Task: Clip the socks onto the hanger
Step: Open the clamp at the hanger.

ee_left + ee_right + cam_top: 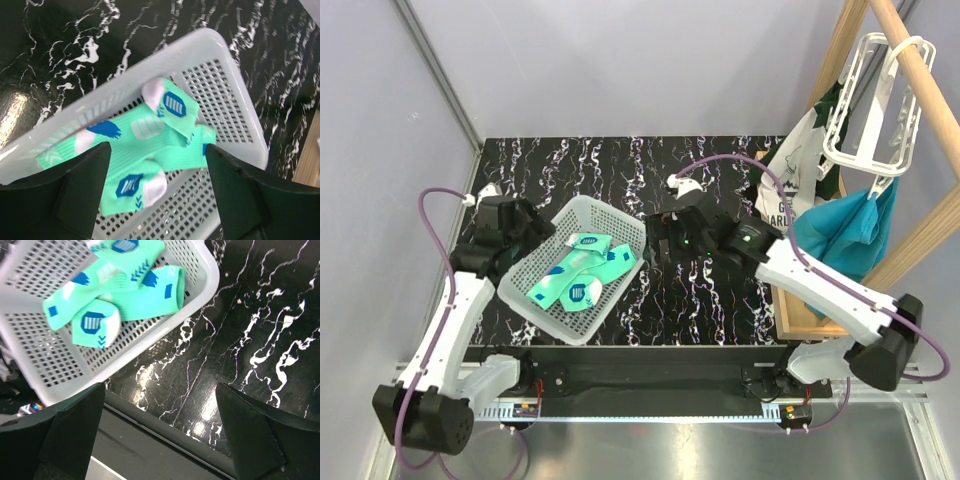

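Observation:
Several mint-green socks (580, 273) with white toes and blue logo patches lie in a white mesh basket (533, 268) left of centre. They also show in the left wrist view (150, 145) and the right wrist view (115, 295). My left gripper (525, 232) is open and empty, just above the basket's left side; in its own view the left gripper (157, 187) frames the socks. My right gripper (658, 240) is open and empty over the table just right of the basket. The white hanger (872, 100) hangs from the wooden pole at the upper right.
A wooden pole rack (910, 70) stands at the right on a wooden base (800, 310). A teal cloth (845, 235) and a white-and-green printed cloth (790, 180) hang under the hanger. The black marbled table (710, 290) ends at a near edge (165, 425) below my right gripper.

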